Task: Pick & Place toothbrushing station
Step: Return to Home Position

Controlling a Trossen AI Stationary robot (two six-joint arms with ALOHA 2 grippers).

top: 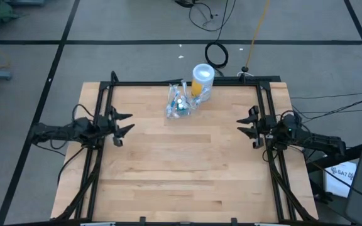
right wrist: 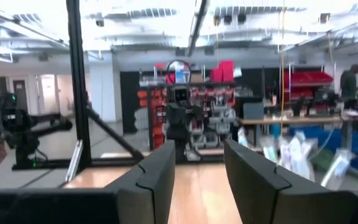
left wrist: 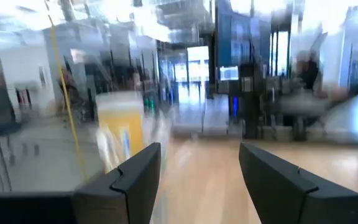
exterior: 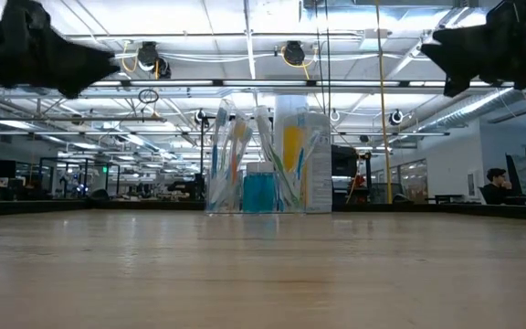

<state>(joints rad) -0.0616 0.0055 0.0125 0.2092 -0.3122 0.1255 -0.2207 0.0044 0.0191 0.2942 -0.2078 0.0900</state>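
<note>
Toothbrushing station [top: 180,103] is standing upright near the far edge of the table [top: 187,176], just beside the yellow container [top: 202,78], with toothbrushes [exterior: 236,153] poking up inside it. Judged handling: thin clear plastic, light, smooth-walled and probably slippery, and top-heavy with its load. A gentle hold low across the side walls is looking safest. Left gripper [top: 128,123] is hovering over the table's left side, fingers spread wide and carrying nothing. Right gripper [top: 242,123] is hovering over the right side, only partly open and empty. Station is sitting well apart from both, farther back and roughly between them.
</note>
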